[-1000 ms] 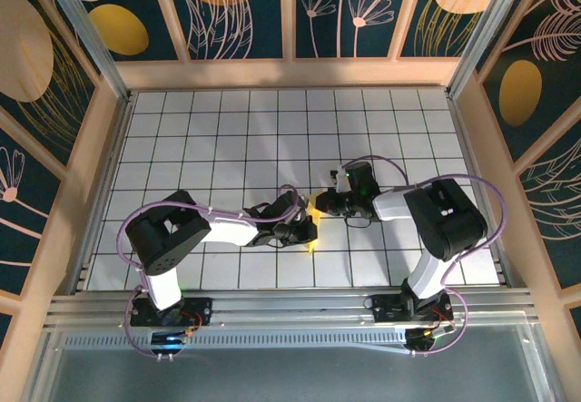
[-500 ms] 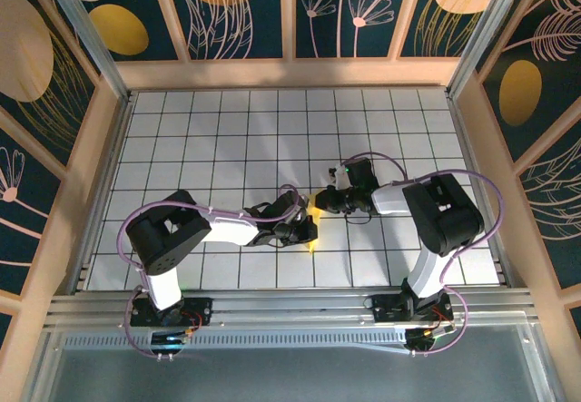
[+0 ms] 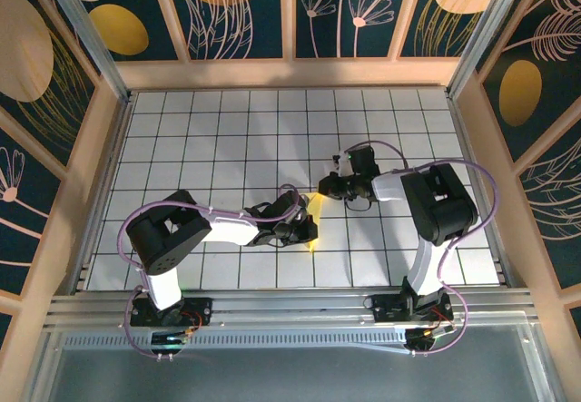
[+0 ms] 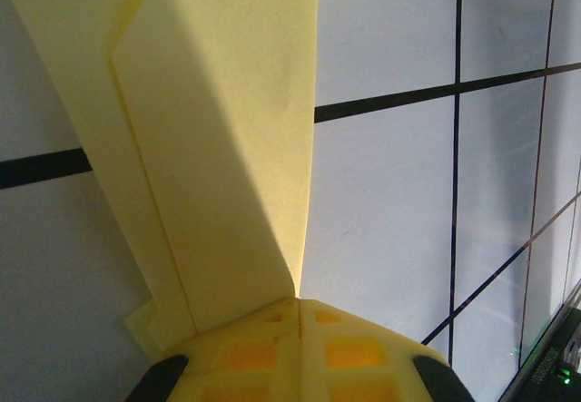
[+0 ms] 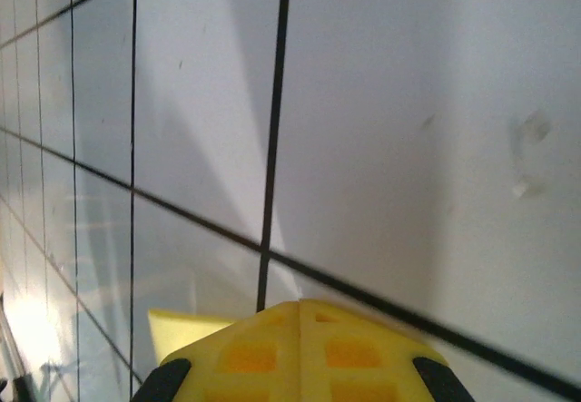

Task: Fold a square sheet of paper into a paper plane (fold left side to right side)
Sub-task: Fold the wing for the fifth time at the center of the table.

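The square sheet of paper [image 3: 315, 211] is folded into a narrow yellow strip lying on the white tiles mid-table. In the left wrist view the paper [image 4: 218, 148] shows a long crease and a raised flap running up from my fingertips. My left gripper [image 3: 309, 230] [image 4: 298, 300] is shut, its tips against the paper's near end. I cannot tell whether they pinch it or only press on it. My right gripper [image 3: 324, 185] [image 5: 300, 304] is shut with nothing in it, hovering just past the paper's far end. A yellow corner of the paper [image 5: 177, 329] shows beside its tips.
The white grid-tiled table [image 3: 227, 139] is ringed by a wooden rim [image 3: 290, 73] and patterned walls. The metal rail [image 3: 290, 307] with both arm bases runs along the near edge. The right arm's cable [image 3: 481, 180] loops out to the right.
My right gripper has slid away from the paper toward the far side, still shut. The left gripper and the paper have stayed put.
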{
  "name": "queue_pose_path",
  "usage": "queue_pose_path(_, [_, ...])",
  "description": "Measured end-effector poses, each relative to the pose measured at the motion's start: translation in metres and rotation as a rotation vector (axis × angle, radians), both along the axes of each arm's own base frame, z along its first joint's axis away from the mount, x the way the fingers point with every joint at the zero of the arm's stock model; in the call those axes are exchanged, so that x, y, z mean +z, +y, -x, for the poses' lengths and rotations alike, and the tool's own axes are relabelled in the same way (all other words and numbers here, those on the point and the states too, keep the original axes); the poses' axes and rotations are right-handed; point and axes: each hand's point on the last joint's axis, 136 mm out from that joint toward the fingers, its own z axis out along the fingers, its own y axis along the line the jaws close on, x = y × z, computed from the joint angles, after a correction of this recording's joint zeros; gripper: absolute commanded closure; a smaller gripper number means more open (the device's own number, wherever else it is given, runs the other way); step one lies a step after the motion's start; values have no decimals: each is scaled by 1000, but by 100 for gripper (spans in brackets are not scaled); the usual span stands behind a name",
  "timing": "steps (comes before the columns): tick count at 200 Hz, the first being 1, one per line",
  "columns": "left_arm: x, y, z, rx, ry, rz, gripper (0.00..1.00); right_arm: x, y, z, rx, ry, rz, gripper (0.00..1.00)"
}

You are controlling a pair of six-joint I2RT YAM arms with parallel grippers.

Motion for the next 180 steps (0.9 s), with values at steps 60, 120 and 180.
queue_pose_path(60, [0, 0, 0, 0, 0, 0, 100, 1, -15, -34, -51, -44, 35, 100])
queue_pose_path(120, [0, 0, 0, 1, -1, 0, 100, 55, -40, -32, -105, -147, 58, 100])
queue_pose_path(180, [0, 0, 0, 3, -6, -2, 100, 44, -18, 60, -22, -6, -45, 100])
